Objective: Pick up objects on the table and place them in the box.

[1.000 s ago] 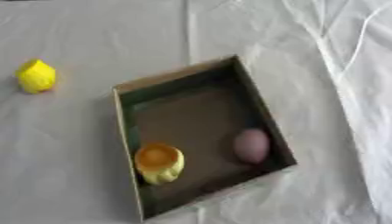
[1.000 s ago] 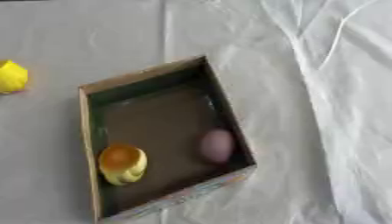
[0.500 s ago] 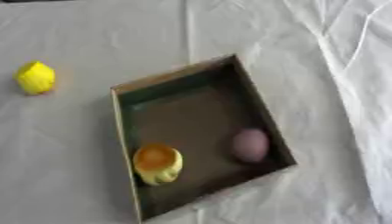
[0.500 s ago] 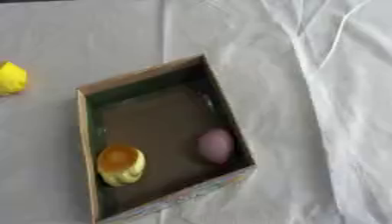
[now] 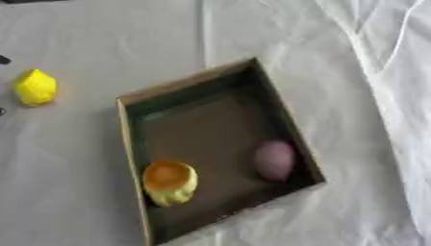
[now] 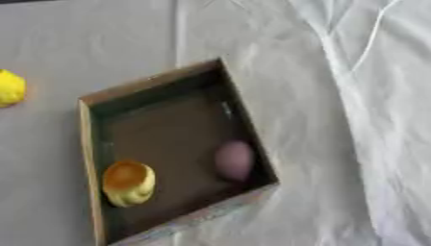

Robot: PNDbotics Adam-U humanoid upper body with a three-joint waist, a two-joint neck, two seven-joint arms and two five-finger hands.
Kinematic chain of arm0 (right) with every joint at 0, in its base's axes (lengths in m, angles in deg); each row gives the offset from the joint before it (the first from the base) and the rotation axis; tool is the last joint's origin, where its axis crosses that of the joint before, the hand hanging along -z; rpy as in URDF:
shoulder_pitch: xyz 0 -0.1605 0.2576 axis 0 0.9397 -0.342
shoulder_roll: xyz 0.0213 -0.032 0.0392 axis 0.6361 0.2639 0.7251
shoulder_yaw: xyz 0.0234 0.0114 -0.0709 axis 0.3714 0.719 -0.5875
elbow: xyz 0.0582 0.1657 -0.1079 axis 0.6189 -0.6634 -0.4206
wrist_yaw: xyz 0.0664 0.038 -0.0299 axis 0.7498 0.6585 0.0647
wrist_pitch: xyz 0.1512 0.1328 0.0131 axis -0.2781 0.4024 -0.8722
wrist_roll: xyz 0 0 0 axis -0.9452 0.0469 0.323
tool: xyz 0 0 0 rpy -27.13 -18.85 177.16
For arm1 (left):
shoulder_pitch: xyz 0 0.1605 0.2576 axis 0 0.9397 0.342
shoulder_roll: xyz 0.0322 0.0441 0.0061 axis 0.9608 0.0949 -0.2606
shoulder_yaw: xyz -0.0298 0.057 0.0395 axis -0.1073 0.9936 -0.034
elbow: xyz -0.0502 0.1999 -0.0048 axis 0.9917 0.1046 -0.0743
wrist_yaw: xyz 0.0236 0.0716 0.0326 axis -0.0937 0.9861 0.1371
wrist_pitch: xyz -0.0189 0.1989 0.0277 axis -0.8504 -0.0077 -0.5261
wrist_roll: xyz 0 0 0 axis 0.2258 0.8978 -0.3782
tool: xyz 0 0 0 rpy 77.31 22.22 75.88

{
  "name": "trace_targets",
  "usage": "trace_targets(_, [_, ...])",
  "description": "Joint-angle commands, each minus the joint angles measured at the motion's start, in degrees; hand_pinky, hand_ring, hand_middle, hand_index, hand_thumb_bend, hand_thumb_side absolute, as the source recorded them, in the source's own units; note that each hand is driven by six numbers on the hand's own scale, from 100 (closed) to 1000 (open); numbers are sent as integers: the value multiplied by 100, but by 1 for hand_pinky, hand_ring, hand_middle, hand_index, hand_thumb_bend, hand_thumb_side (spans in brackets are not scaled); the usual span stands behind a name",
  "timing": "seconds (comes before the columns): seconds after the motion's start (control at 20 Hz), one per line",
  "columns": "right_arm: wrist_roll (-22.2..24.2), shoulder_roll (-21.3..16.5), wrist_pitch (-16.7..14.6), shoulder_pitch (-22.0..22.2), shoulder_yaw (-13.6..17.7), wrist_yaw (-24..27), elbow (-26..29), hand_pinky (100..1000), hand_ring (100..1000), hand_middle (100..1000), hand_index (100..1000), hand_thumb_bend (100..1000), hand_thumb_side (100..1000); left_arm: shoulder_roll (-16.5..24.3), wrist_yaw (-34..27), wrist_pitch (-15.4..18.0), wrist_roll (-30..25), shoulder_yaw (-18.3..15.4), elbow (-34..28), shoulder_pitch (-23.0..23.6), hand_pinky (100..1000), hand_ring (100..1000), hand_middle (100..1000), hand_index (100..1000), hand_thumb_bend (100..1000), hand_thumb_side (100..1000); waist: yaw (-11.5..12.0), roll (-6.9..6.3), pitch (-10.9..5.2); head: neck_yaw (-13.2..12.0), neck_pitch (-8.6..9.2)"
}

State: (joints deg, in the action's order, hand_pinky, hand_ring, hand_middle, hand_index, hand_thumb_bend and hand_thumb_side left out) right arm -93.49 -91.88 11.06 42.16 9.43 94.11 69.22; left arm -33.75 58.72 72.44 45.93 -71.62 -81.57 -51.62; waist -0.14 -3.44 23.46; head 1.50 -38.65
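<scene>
Currently I see neither robot hand, so their state is unknown. Shallow brown cardboard box holds an orange-topped yellow pastry-shaped object and a purple egg-shaped object. Yellow lemon-shaped object lies well left on the white-clothed desk; I judge it next to grasp.

change: small dark shapes now at left eye view's 9 o'clock edge, beside yellow object | whole view shifted: camera | objects: unmoved
</scene>
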Motion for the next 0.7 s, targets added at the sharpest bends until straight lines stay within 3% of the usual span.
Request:
trace_targets(0.05, [87, -114, 27, -80, 20, 104, 92, 885, 806, 573, 828, 100, 470, -21, 81, -20, 0, -33, 219, -232, 962, 923, 866, 928, 342, 100, -30, -5, -90, -50, 97])
trace_targets(0.7, [455, -34, 187, -220, -96, 234, 92, 890, 803, 562, 827, 100, 470, -607, 754, -117, 158, -70, 1019, -830, 948, 917, 855, 929, 342, 100, -265, -119, 57, -210, 257])
